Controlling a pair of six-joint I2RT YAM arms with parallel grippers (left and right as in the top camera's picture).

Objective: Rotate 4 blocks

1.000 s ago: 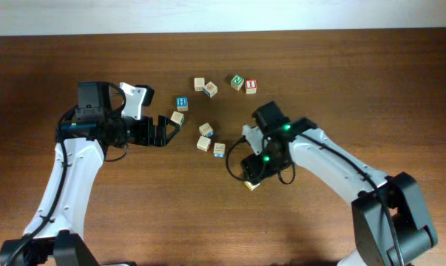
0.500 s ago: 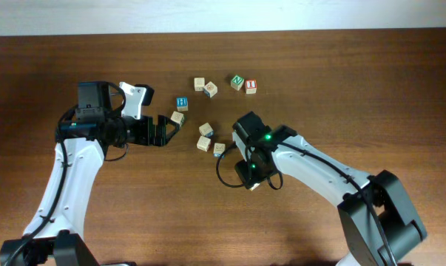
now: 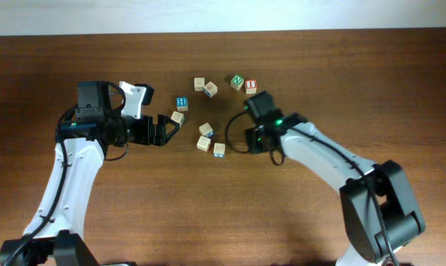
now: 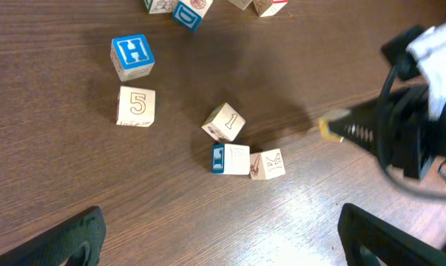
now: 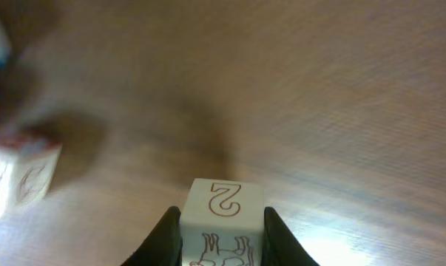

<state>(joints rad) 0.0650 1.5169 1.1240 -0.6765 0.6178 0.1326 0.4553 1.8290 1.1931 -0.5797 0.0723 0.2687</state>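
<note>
While your right pincer point(image 5: 223, 238) is clenched on the 2 block point(image 5: 223, 209), at 3 o'clock of the central cluster, your left pincer point(image 3: 169, 127) stands released, jaws wide. On the counter point(image 3: 356, 74), the 1 block point(image 4: 224, 122) sits above the blue-faced block point(image 4: 228, 159), which touches the K block point(image 4: 268, 164). At their 10 o'clock lies the 5 block point(image 4: 136, 106), with the blue H block point(image 4: 132, 56) at its 12 o'clock.

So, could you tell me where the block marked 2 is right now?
In the right wrist view, the block marked 2 sits bottom centre, held by the right gripper; another block lies far left.
</note>
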